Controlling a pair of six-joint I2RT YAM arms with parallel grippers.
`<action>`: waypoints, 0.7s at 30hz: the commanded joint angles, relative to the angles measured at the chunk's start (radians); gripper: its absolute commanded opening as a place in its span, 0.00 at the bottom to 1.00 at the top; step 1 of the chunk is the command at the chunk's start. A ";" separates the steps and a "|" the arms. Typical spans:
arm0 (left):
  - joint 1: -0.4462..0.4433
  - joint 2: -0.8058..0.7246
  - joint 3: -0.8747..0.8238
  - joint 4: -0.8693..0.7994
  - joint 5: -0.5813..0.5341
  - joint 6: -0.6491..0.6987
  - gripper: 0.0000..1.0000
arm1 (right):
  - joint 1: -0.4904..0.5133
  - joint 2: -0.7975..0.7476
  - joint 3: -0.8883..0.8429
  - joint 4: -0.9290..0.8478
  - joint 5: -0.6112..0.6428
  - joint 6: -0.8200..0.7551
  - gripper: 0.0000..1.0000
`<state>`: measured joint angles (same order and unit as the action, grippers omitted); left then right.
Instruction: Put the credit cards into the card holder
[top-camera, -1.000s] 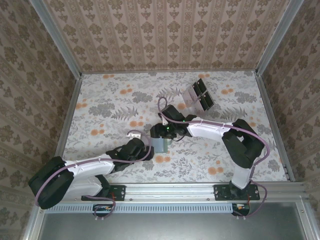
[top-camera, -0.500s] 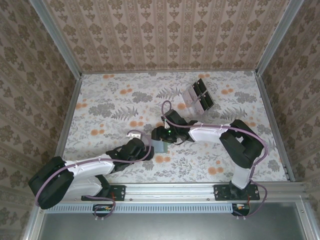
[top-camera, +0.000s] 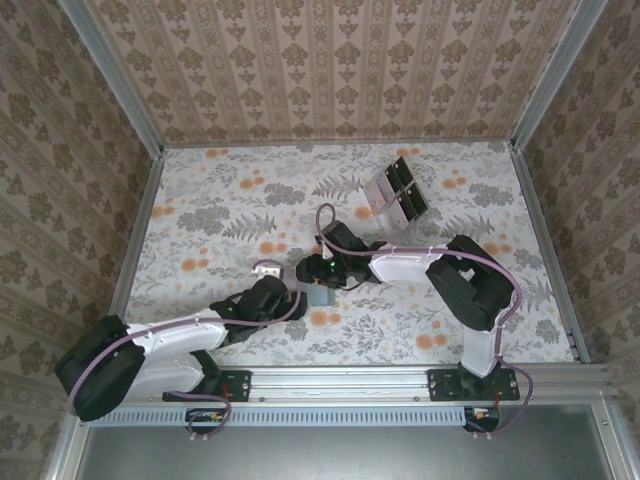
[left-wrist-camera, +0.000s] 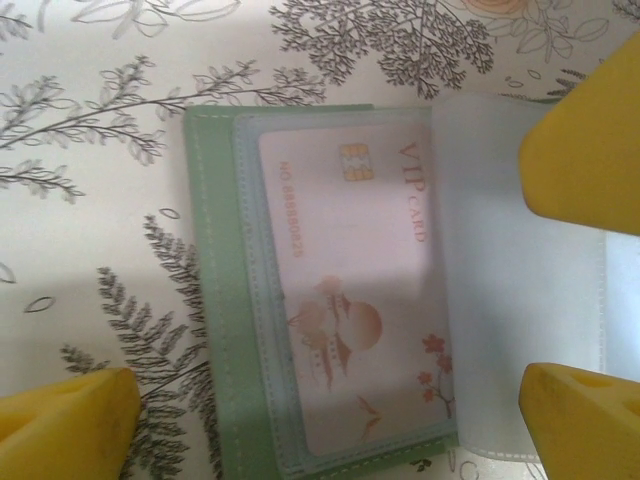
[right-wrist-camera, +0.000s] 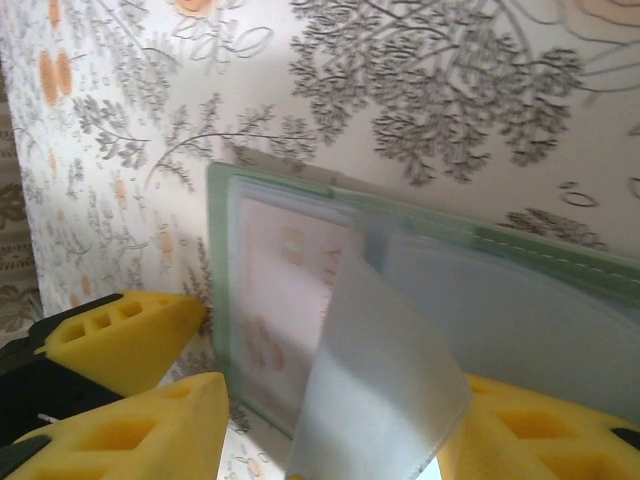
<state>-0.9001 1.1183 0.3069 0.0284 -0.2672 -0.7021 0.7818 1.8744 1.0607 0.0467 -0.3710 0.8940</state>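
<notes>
Found the left fingers (left-wrist-camera: 60, 425) spread wide, clamped on nothing, straddling the card holder (left-wrist-camera: 215, 300), itself lying open and flat on the floral surface (left-wrist-camera: 90, 230) just ahead of the left arm, about mid-table. Noted one credit card (left-wrist-camera: 350, 290) already seated in the holder's inner pocket. Observed a clear flap (right-wrist-camera: 380, 385) curling up off the holder between the right fingers (right-wrist-camera: 540, 430), these standing partly apart; saw no firm clamp on it. Judged the step in hand to be opening a pocket for the next card. Advise holding the flap lifted and the holder pinned flat, then feeding the card edge-first, square to the stitching, without buckling the film. Recorded the holder as dull green, soft-looking, stitched at the rim and paler inside; the card as thin, stiff and pinkish-white with a printed motif; the flap as limp translucent film; the finger pads as yellow foam wedges. Logged left of the holder a small pale cable bracket, part of the left gripper. Logged farthest out a clear rack (top-camera: 396, 194) with dark square panels.
</notes>
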 joint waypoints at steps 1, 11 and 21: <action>0.010 -0.103 -0.009 -0.080 -0.043 -0.003 1.00 | 0.020 -0.005 0.055 -0.022 -0.022 0.001 0.57; 0.022 -0.552 -0.054 -0.327 -0.182 -0.104 1.00 | 0.063 0.100 0.223 -0.130 -0.004 -0.026 0.57; 0.044 -0.616 -0.075 -0.366 -0.156 -0.132 1.00 | 0.075 0.223 0.351 -0.196 -0.016 -0.053 0.57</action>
<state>-0.8665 0.5045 0.2394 -0.3092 -0.4168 -0.8124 0.8520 2.0895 1.3663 -0.0944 -0.3748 0.8654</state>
